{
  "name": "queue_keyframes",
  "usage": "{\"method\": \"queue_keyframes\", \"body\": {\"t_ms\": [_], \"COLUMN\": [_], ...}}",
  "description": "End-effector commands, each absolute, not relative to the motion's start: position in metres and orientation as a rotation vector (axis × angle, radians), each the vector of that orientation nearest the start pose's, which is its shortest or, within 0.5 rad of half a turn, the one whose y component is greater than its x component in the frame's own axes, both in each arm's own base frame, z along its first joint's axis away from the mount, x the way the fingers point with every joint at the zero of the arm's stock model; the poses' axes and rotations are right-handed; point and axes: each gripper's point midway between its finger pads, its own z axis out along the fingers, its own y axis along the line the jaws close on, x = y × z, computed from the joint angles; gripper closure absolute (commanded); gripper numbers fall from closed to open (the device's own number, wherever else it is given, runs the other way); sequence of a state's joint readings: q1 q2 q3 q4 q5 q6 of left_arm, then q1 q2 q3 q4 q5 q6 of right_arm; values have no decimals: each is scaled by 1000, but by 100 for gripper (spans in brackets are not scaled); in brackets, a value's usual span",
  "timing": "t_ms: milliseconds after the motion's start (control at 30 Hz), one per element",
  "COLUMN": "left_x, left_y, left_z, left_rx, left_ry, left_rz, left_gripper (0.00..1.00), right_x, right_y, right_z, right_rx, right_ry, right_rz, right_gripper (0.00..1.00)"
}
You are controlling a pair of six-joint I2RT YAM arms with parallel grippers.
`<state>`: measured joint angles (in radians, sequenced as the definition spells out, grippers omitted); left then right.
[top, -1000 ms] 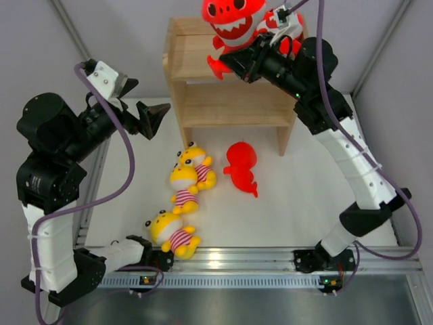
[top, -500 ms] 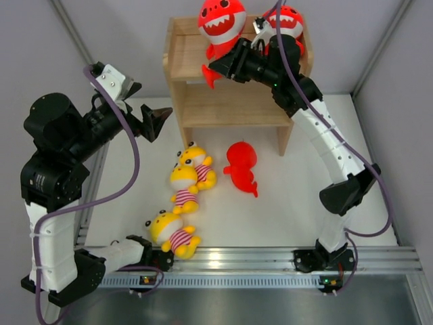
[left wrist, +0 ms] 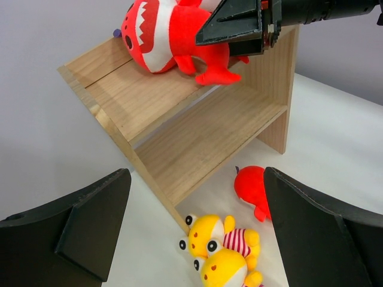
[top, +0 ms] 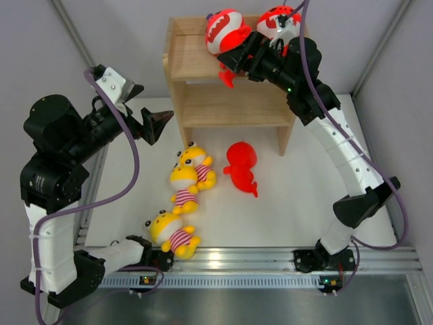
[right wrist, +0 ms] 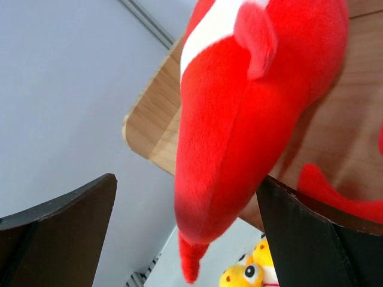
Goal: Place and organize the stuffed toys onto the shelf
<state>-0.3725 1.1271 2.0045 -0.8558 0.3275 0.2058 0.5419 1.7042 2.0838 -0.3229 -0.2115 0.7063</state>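
The wooden shelf (top: 230, 101) stands at the back of the table. On its top tier a red shark (top: 225, 30) lies tilted on its side, and a second shark (top: 277, 19) sits to its right. My right gripper (top: 238, 55) is open at the first shark's tail end, and the shark's body (right wrist: 251, 113) lies loose between the wide fingers. A third shark (top: 240, 164) lies on the table in front of the shelf. Three yellow striped toys (top: 195, 162) (top: 183, 188) (top: 172, 233) lie left of it. My left gripper (top: 143, 107) hangs open and empty left of the shelf.
Frame posts and grey walls close in the table on the left, right and back. The shelf's lower tier (left wrist: 203, 140) holds nothing. The rail with both arm bases (top: 223, 261) runs along the near edge.
My right gripper opened and let go of the shark, which dropped from upright to lying tilted on the top tier. The left arm barely shifted.
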Motion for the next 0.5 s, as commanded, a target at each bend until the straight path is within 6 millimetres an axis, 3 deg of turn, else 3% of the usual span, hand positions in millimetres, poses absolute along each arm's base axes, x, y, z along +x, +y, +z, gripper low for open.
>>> {"method": "queue_keyframes", "body": {"t_ms": [0, 333, 467], "left_x": [218, 217, 218], "left_y": [-141, -143, -144], "left_z": [548, 547, 544], "left_rx": [704, 716, 719], "left_ry": [1372, 1372, 1379], "left_rz": [-396, -408, -410], "left_gripper": [2, 2, 2], "right_x": [385, 348, 344], "right_y": [290, 252, 242], "right_z": [536, 551, 548], "right_rx": [-35, 7, -6], "right_ry": [1515, 1446, 1438], "right_rz": [1092, 840, 774], "right_gripper": [1, 1, 10]}}
